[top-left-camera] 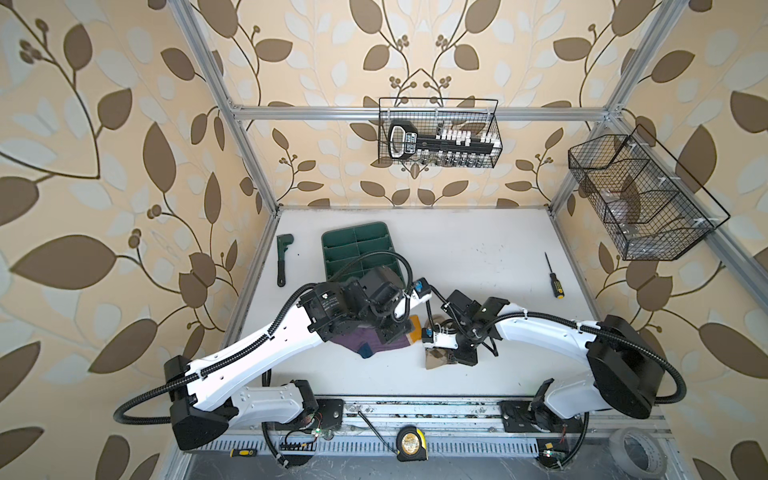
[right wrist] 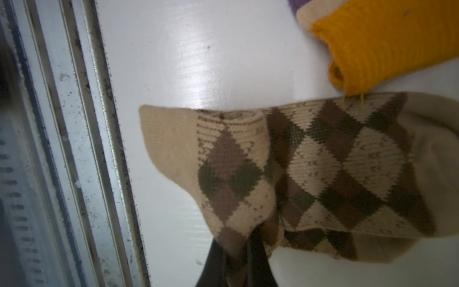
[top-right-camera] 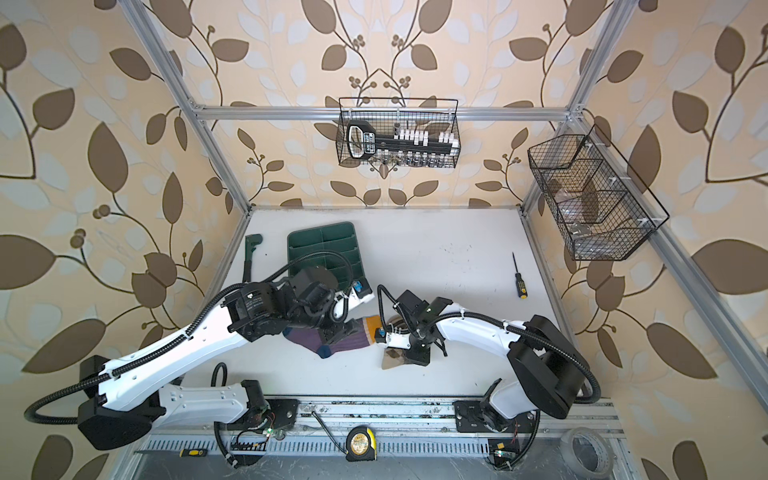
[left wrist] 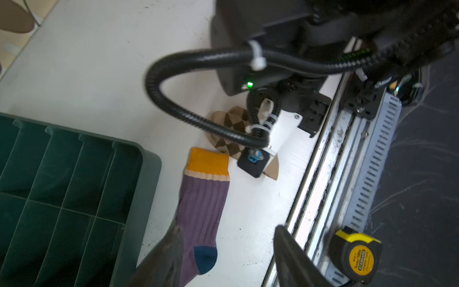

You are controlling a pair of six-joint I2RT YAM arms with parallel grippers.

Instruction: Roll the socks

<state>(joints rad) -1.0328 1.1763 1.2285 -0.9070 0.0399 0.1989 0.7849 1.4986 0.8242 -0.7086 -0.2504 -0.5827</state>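
— Where were the socks?
— Just beside the tray (left wrist: 149,159). The left claw (left wrist: 227,233) gaped empty over the purple sock (left wrist: 201,203); the right claw (right wrist: 236,248) pinched the argyle sock (right wrist: 323,169). They looked limp and light, so I'd grip the toe.

your ribbed purple knit sock (left wrist: 201,198) and tan argyle knit sock (right wrist: 335,161) are matt cloth; the white desk (right wrist: 186,62) is smooth and glossy, the green tray (left wrist: 141,193) smooth plastic.

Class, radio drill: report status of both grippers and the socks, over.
Left gripper open over purple sock, which lies flat, unrolled. Right gripper shut on argyle sock, edge pinched. Green tray close beside purple sock.
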